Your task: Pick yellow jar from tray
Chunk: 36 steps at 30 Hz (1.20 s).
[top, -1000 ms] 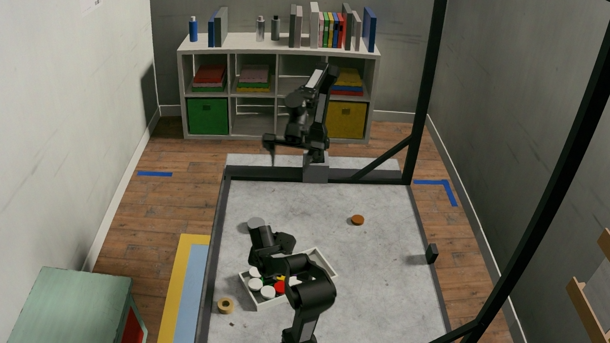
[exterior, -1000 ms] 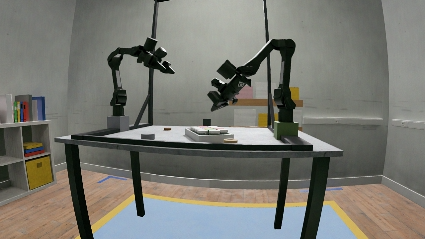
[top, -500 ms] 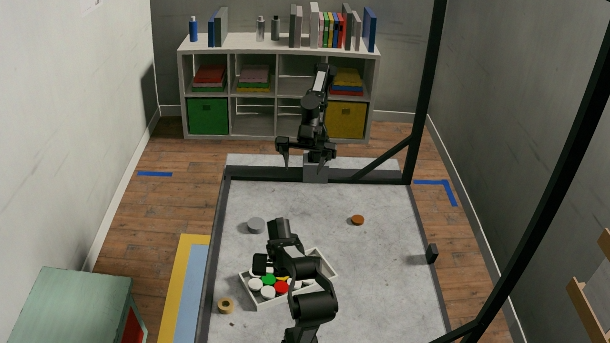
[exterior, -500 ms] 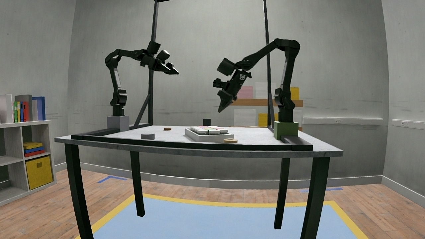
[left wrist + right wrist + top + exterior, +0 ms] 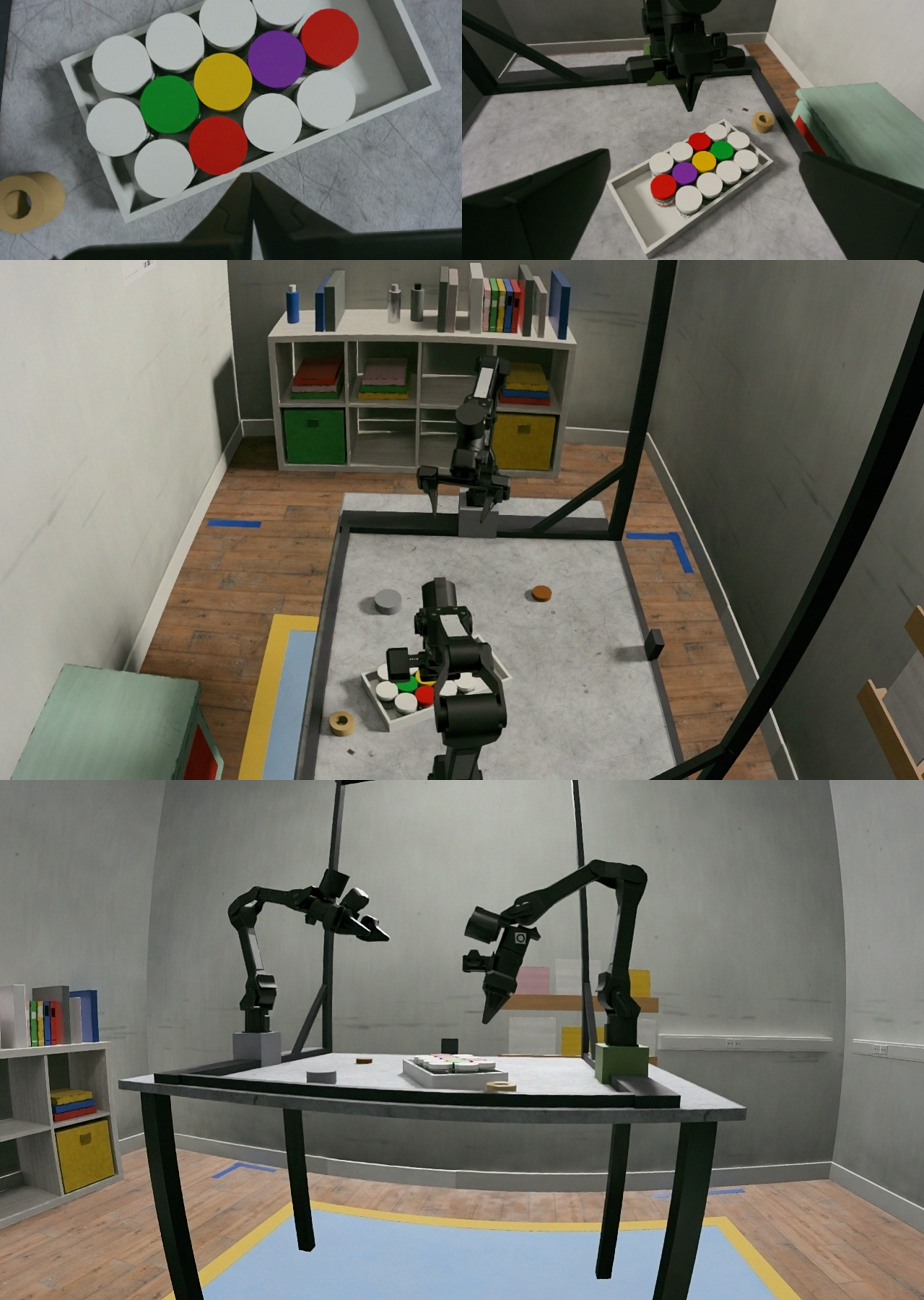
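Observation:
The yellow jar stands cap up near the middle of the white tray, also seen in the right wrist view. It is packed between a green jar, a purple jar, a red jar and several white jars. My left gripper is shut and empty, pointing down well above the tray's near rim. My right gripper is open and empty, high near its base at the far end of the table.
One end of the tray holds no jars. A tan tape roll lies beside the tray. A grey puck, an orange disc and a black block sit elsewhere on the table.

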Available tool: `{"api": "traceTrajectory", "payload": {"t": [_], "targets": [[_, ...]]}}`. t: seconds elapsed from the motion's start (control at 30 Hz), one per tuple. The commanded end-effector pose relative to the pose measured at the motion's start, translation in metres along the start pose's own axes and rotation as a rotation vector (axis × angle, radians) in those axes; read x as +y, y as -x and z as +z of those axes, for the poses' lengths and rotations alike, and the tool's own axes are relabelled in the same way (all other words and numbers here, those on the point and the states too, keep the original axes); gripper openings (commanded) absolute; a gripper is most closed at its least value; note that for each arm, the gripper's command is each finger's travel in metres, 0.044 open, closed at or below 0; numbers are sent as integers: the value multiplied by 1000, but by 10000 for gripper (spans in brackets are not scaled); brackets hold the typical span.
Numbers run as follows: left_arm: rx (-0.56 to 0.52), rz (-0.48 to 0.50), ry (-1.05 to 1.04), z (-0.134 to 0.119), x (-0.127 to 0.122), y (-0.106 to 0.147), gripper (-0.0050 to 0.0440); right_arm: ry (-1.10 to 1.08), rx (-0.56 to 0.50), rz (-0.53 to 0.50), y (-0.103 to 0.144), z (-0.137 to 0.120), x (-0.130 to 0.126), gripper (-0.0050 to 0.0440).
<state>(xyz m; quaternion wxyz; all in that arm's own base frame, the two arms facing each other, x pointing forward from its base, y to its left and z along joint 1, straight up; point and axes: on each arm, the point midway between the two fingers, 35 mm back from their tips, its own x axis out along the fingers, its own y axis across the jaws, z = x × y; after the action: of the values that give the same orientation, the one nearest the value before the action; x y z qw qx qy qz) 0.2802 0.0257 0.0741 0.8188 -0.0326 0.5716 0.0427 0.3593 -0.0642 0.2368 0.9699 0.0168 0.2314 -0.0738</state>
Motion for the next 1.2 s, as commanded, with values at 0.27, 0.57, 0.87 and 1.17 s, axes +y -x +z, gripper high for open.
{"api": "traceTrajectory", "payload": {"t": [0.27,0.57,0.87,1.17], "targets": [[-25,11,20,11,1,9,-50,-2,-39,-2,7,13,-1,440],[-9,14,31,13,2,5,-50,-12,-42,-9,8,18,0,440],[107,33,148,52,14,-22,-50,-124,109,-126,11,7,1,440],[204,43,244,85,23,-44,-50,-188,204,-240,22,2,0,440]]}}
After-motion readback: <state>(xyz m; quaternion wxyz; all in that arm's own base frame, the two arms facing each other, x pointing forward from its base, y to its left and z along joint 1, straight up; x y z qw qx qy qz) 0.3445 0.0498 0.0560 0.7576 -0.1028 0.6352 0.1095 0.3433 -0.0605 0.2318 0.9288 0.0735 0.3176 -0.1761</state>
